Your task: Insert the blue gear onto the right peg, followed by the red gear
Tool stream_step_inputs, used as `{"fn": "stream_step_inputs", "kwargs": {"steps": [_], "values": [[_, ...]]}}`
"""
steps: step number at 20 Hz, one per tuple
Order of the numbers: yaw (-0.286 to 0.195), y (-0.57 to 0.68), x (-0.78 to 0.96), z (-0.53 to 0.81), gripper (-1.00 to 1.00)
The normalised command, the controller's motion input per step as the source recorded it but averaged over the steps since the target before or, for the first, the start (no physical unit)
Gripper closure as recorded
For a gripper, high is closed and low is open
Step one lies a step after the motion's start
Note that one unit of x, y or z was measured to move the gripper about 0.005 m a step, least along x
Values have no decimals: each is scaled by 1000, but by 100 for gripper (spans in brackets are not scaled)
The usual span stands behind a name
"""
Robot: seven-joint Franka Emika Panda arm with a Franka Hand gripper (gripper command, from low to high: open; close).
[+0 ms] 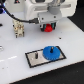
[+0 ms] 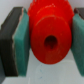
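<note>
Pincer (image 1: 48, 26) pads grip the red gear (image 2: 49, 37) from both sides, teal pads (image 2: 21, 42) pressed against its toothed rim, and hold it above the white counter (image 1: 70, 45), well apart from the base plate. On the counter lies the grey, black-edged base plate (image 1: 35, 59). On it the blue gear (image 1: 50, 52) sits flat toward the exterior view's right, over the spot of the right peg, whose tip shows through the gear's hole. Its twin pin (image 1: 38, 54) stands bare just beside the gear.

White glossy tabletop (image 1: 15, 60) w/ soft reflections; dark bg behind, blue patch (image 1: 4, 10) at exterior view's left.
</note>
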Motion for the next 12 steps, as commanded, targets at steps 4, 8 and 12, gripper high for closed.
{"fn": "stream_step_inputs", "kwargs": {"steps": [4, 8, 12], "values": [[0, 12, 327, 631, 100], [0, -5, 582, 610, 100], [0, -19, 679, 591, 100]]}}
